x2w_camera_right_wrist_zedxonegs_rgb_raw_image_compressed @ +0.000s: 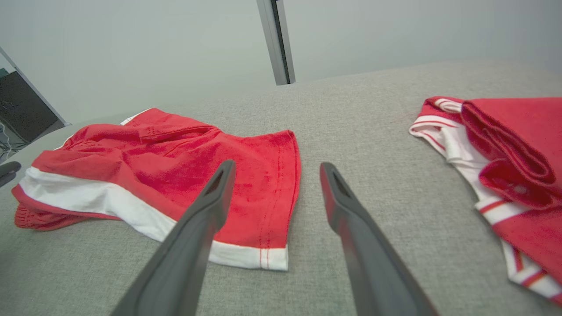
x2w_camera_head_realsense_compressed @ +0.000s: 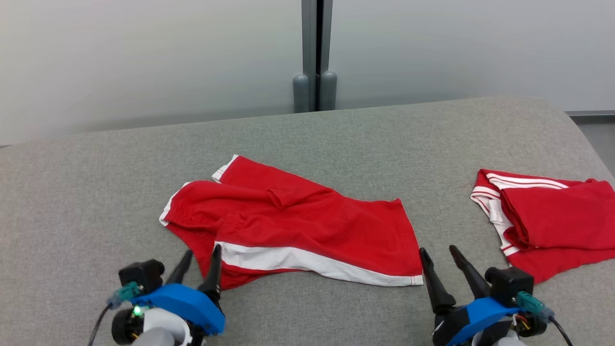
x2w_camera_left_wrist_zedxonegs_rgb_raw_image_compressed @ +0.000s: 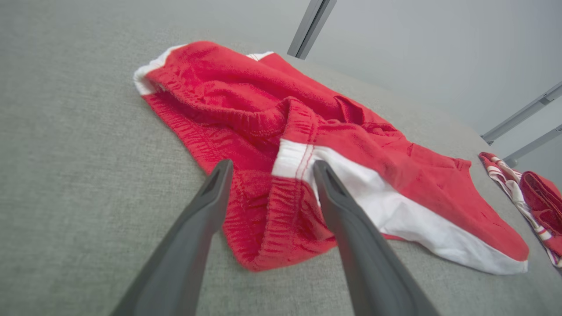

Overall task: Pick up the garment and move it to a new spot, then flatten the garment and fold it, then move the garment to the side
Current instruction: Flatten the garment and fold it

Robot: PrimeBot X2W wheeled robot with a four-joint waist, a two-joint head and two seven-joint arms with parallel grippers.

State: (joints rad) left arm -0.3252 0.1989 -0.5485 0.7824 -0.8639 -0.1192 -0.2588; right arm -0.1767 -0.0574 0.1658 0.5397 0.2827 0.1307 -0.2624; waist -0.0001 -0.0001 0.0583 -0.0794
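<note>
Both the left tool (x2w_camera_head_realsense_compressed: 202, 250) and right tool (x2w_camera_head_realsense_compressed: 437, 249) sat spread wide, pinching nothing, one at the waistband end, the other just off the hem of the rumpled red white-striped fabric shorts (x2w_camera_head_realsense_compressed: 307, 221) lying mid grey fabric-covered bench (x2w_camera_head_realsense_compressed: 96, 192).

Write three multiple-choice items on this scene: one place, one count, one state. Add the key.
1. The folded garment lies where from the spread shorts? A) robot's right B) robot's left C) on top
2. Red garments on the grey surface: A) one B) two C) four
3. The left hand is: A) open B) shut on the shorts C) shut on nothing
Key: 1 A, it sits at the head view's right; 2 B, two separate red pieces show; 3 A, its fingers stand apart over the shorts.
</note>
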